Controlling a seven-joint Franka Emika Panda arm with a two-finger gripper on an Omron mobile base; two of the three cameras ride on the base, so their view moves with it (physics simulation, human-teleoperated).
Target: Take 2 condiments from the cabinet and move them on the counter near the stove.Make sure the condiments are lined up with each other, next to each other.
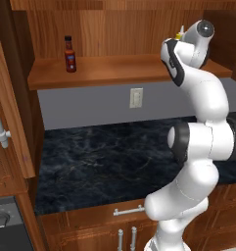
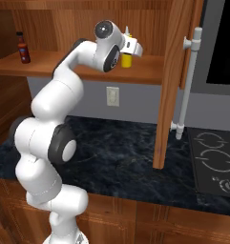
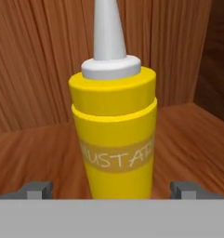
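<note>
A: Where's the yellow squeeze bottle [image 3: 114,128]?

B: Upright on the cabinet [image 2: 92,71] shelf, nozzle up, dead centre ahead of the gripper [image 3: 112,188].

A: Jaws?

B: Spread wide, holding nothing, one fingertip [image 3: 36,189] either side of its base.

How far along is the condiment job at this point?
Done: nothing; the counter holds no bottle. In hand: the open gripper frames the upright mustard bottle on the cabinet shelf, not yet gripped. Left: carry it near the stove, then fetch the red bottle and line them up.
</note>
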